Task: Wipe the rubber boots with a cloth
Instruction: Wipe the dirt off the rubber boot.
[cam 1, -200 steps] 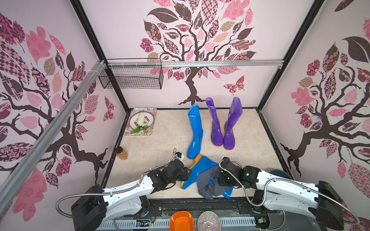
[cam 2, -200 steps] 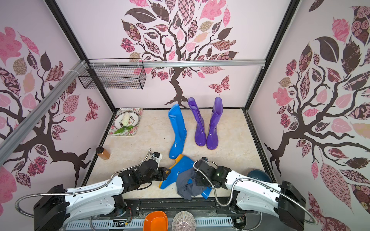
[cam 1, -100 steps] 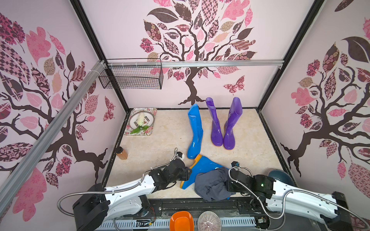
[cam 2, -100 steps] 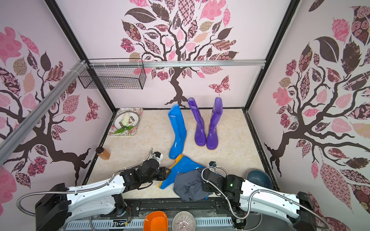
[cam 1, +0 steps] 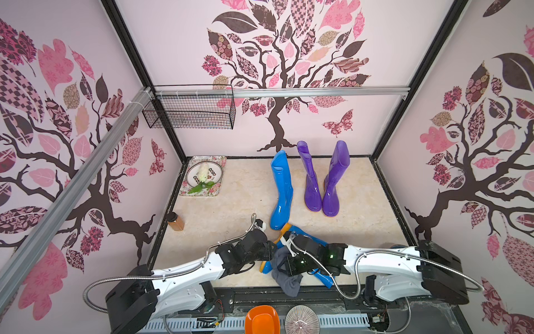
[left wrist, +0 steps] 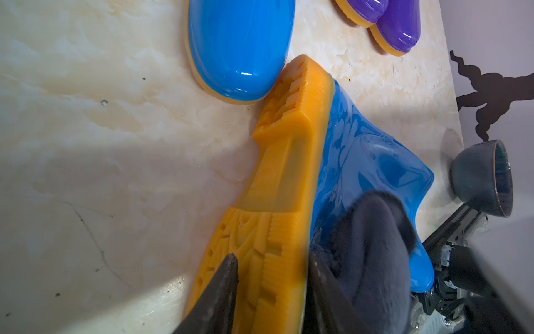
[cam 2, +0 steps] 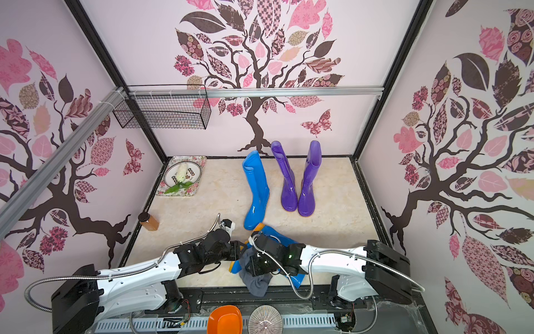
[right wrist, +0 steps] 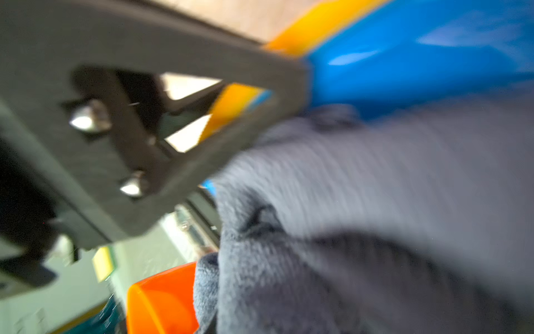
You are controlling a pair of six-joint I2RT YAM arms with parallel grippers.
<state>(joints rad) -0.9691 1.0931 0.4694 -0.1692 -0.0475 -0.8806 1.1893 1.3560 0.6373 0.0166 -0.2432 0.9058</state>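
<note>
Nearest, the cloth (cam 1: 286,282) hangs bunched over the bench's (cam 1: 245,208) front edge. It is pinched in the right hand (cam 1: 284,261), whose jaws are pressed together on it. Half a second ago that hand had drawn back along the shaft with the cloth spread out. Now it has swung forward to the foot of the lying boot (left wrist: 361,150), beside the left hand (left wrist: 273,269), which clamps the orange sole. I judge this a back-and-forth stroke, so this boot is mid-wipe. Beyond, the upright blue boot (cam 1: 281,191) and the purple pair (cam 1: 312,188) stand clear of both hands.
</note>
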